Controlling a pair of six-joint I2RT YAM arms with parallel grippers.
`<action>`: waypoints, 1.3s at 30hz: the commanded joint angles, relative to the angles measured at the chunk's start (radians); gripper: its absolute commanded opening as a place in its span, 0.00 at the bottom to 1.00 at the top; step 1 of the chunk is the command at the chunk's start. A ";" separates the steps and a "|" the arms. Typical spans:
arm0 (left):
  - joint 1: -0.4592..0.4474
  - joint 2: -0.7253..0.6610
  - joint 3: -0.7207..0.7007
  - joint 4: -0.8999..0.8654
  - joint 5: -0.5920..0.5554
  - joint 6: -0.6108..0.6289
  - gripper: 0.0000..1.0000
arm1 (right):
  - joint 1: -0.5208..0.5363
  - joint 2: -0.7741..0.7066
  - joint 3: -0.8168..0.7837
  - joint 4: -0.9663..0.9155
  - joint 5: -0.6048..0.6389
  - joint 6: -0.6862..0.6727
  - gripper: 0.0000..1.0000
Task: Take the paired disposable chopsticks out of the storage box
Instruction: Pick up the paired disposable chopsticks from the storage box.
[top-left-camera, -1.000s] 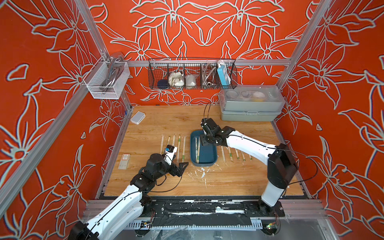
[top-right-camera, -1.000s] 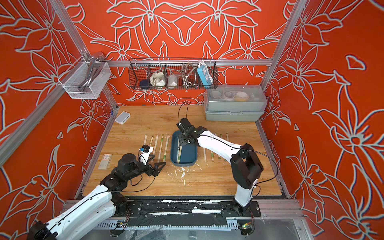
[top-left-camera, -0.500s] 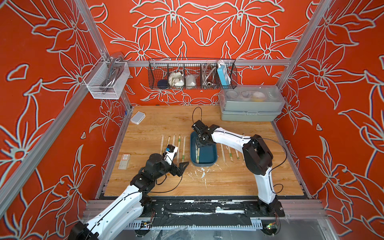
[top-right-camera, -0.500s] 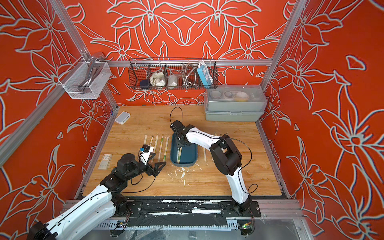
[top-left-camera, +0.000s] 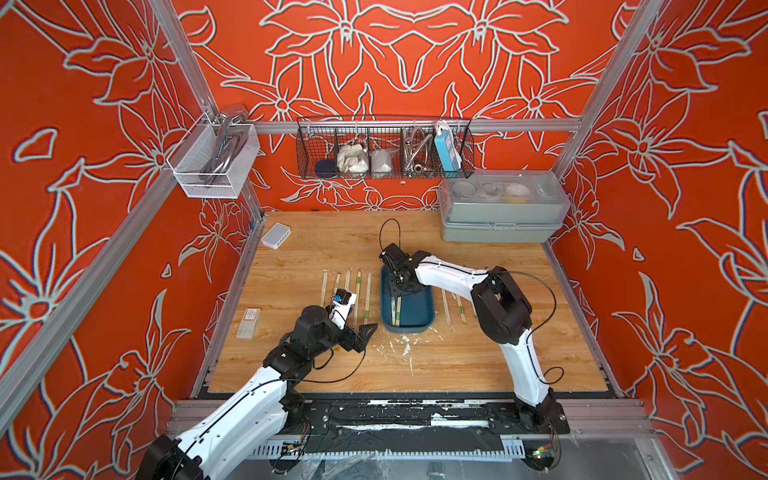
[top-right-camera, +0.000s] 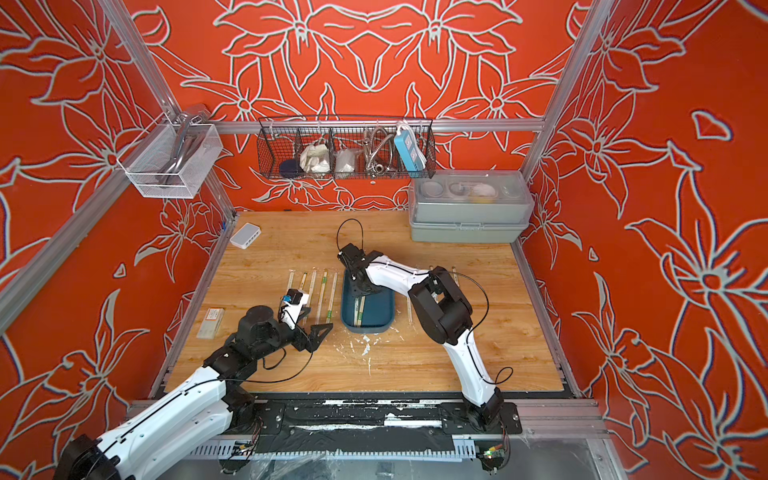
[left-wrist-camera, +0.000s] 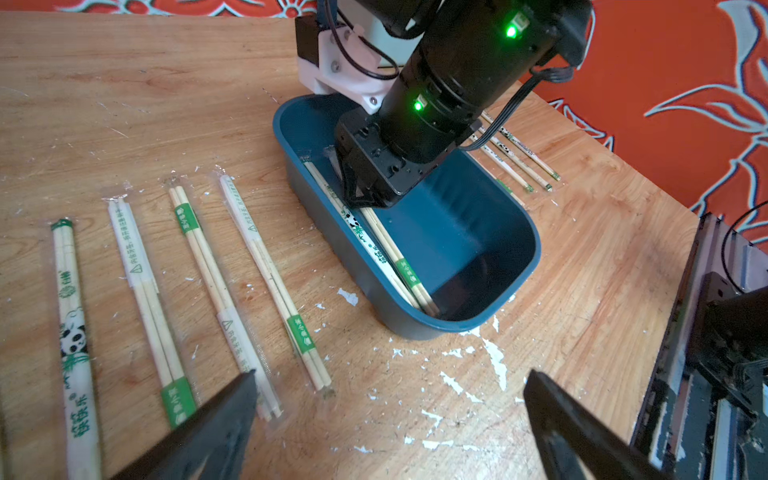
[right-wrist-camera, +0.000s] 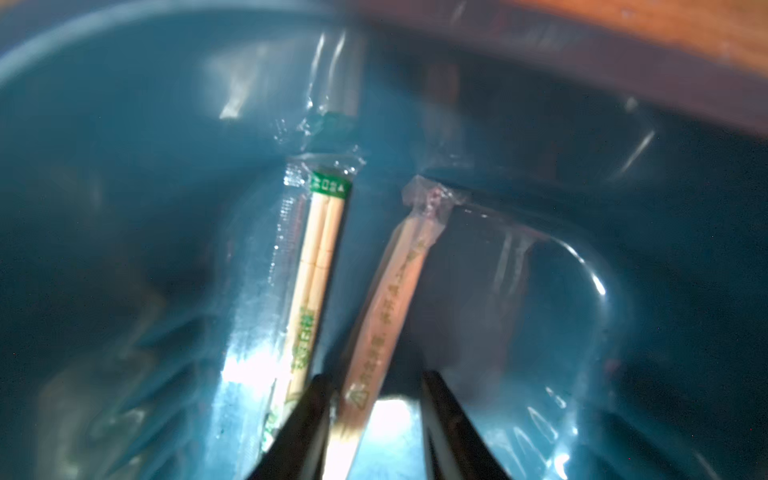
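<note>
Right gripper (right-wrist-camera: 374, 376) fingers straddle one sleeved pale wooden chopstick pair (right-wrist-camera: 386, 299) in shallow teal plastic tray (left-wrist-camera: 521, 266), set to pinch (not clamped yet); left gripper (left-wrist-camera: 390, 374) fingers spread, empty

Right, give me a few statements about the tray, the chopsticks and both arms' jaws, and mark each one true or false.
1. The blue tray is empty. False: at least two sleeved chopstick pairs lie in it.
2. The right jaws are down inside the tray, one on each side of a sleeved pair. True.
3. The left jaws are clamped on a pair. False: they stand wide open over the table and hold nothing.
4. More pairs lie on the table on both sides of the tray. True.
</note>
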 joint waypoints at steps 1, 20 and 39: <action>-0.005 0.002 0.010 0.012 -0.011 0.014 1.00 | -0.007 0.025 0.009 -0.015 0.002 0.019 0.30; -0.005 -0.009 0.009 -0.001 -0.047 0.012 1.00 | -0.018 -0.040 -0.043 0.032 -0.027 0.078 0.05; -0.005 -0.006 0.010 -0.006 -0.067 0.009 1.00 | -0.019 -0.161 -0.088 0.032 -0.020 0.068 0.00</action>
